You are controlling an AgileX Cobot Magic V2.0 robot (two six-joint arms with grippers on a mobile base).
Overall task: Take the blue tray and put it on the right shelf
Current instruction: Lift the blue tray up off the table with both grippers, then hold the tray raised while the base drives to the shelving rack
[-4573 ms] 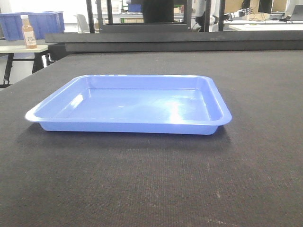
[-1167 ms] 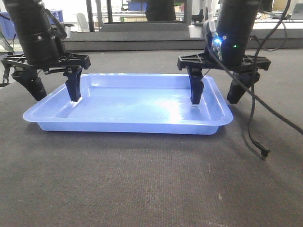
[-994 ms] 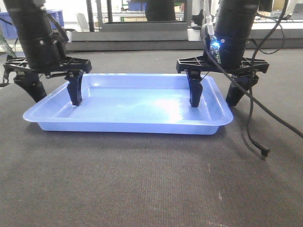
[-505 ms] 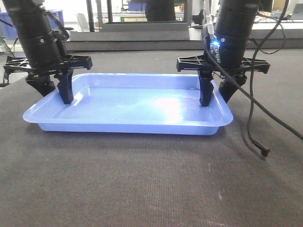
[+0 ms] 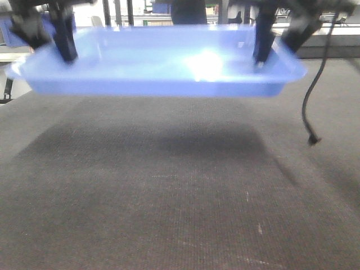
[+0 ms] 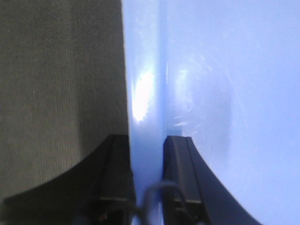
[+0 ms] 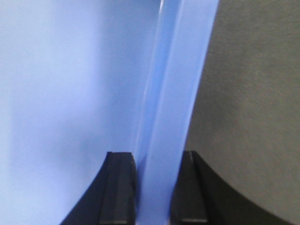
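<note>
Periwinkle plastic, glossy and thin at the rim, is all either arm has hold of. The blue tray [image 5: 154, 67] hangs in the air, with the desk [image 5: 169, 214] below it and not touching it, and its shadow lies on the cloth underneath.

The left gripper [image 6: 147, 183] has its fingers narrowed onto the tray's left rim, one inside the wall and one outside. The right gripper [image 7: 154, 187] pinches the tray's right rim the same way.

The risk, as I judge it, is that so slim a pinch on slick plastic could slip. The tray could also twist or bow if the two arms fall out of step. The loose cable [image 5: 308, 112] dangling beside the tray's right end might snag.

The right shelf is not in view.

Half a second ago the tray lay flat on the desk with the fingers at its rims. Now it is raised, and the picture is blurred.
</note>
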